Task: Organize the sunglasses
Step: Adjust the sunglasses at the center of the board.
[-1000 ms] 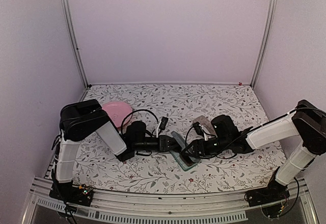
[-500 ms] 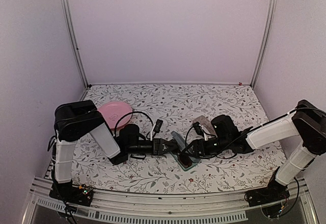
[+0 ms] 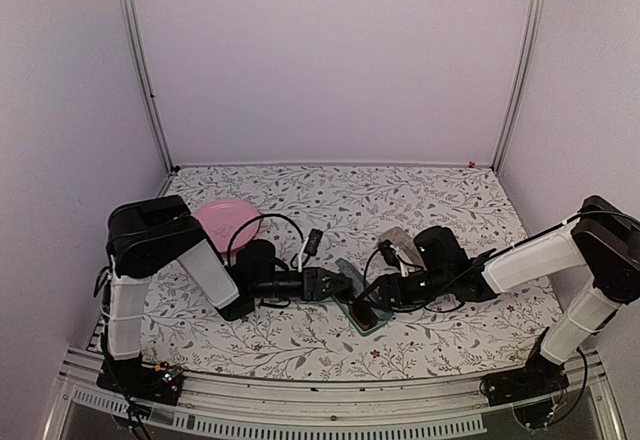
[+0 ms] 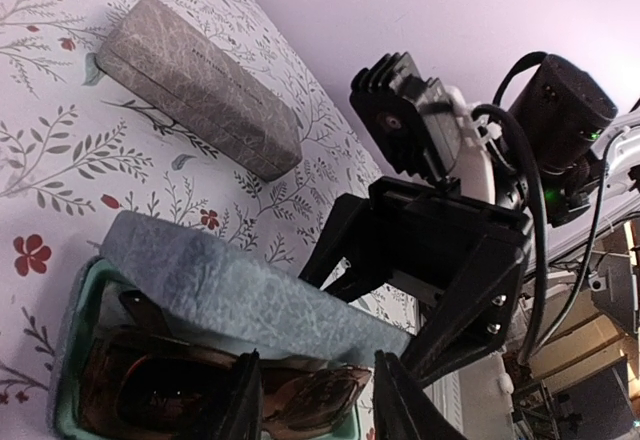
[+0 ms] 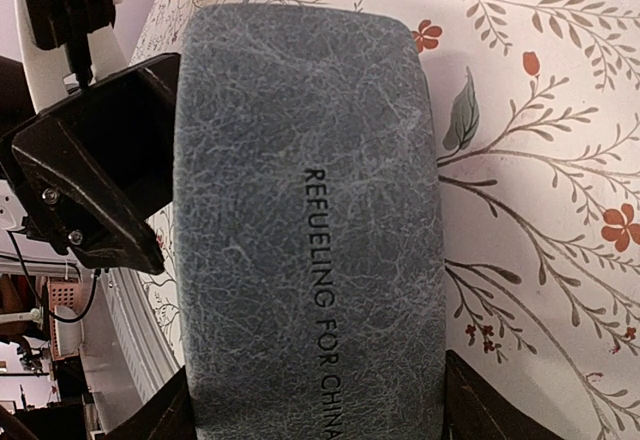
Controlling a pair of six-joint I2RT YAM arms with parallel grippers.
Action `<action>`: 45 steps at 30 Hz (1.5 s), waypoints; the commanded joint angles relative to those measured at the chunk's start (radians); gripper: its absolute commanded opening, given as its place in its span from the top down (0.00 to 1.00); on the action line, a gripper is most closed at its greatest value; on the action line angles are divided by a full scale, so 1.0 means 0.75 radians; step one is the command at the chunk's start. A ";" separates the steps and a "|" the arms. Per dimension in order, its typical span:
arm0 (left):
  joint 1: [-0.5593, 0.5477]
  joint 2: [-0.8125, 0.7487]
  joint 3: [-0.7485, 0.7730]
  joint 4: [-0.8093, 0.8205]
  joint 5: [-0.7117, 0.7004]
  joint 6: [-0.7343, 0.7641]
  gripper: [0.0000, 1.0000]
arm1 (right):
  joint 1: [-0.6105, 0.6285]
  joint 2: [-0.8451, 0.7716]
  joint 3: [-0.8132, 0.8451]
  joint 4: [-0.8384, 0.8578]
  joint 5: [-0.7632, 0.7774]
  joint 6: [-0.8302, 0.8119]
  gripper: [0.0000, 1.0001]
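resting inside the open blue-grey case (image 4: pixel 240 300) mid-table: dark sunglasses (image 4: pixel 190 390), reddish-brown lenses. left gripper (image 4: pixel 320 405) fingers apart, over the glasses. right gripper (image 5: pixel 315 415) clamped across the case lid.

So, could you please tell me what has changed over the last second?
The left arm drew back toward its own side, pulling the left gripper slightly away from the blue-grey case. Its jaws parted, apparently letting go of the dark sunglasses, which lie in the open case. The right gripper stayed clamped on the case's lid; the grey-brown case and pink plate did not move.
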 commanded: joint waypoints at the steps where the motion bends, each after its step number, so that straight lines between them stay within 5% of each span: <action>1: -0.001 0.083 0.066 0.046 0.022 -0.013 0.61 | -0.002 0.010 0.002 -0.006 0.037 -0.028 0.79; 45: -0.003 0.206 0.154 0.034 0.022 -0.009 0.64 | -0.074 0.085 -0.143 0.383 -0.220 0.187 0.80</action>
